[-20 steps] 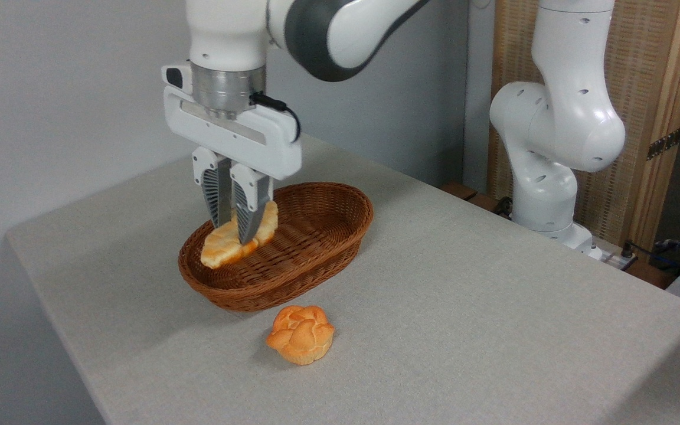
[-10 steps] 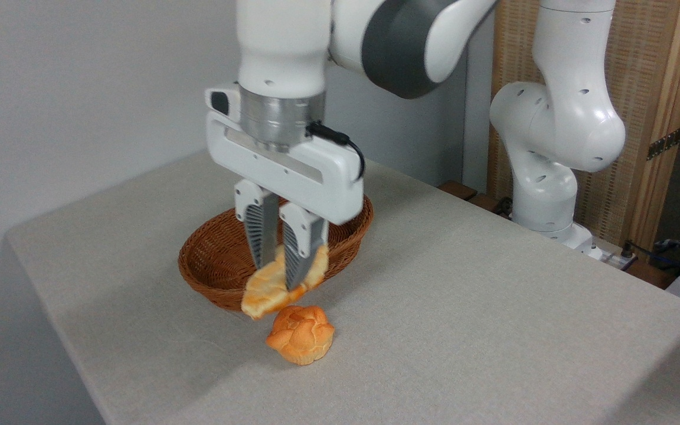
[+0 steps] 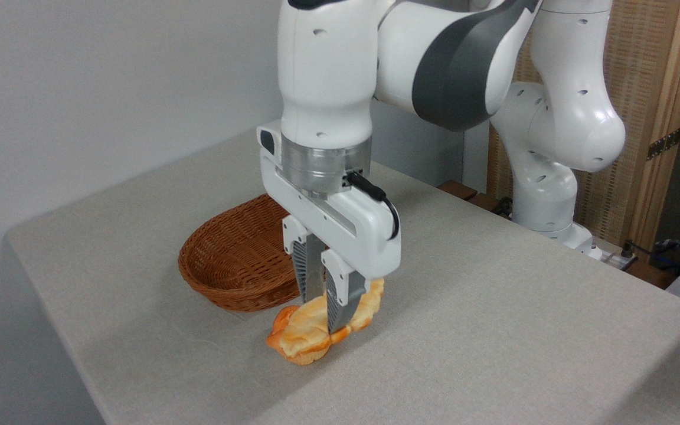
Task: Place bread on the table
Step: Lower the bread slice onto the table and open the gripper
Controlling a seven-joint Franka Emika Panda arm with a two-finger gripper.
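The white two-finger gripper point(image 3: 323, 321) clamps the pale golden braided loaf point(image 3: 310, 321) just above the orange knotted bun point(image 3: 293, 351), near the brown wicker basket point(image 3: 234, 265).

Basket point(image 3: 234, 260) on the table point(image 3: 493, 330) at left-centre, gripper point(image 3: 323, 313) just right and in front of it, bread point(image 3: 363, 307) between its fingers, overlapping the bun point(image 3: 293, 348) on the table below, arm base behind at right

I see the arm reaching down from the upper right, its white and grey links folded over and the wrist vertical. The gripper point(image 3: 325, 321) points straight down, low over the counter point(image 3: 493, 330). Its two ribbed fingers point(image 3: 337, 298) stand close together, clamped on the bread point(image 3: 369, 304), which juts out at either side of them.
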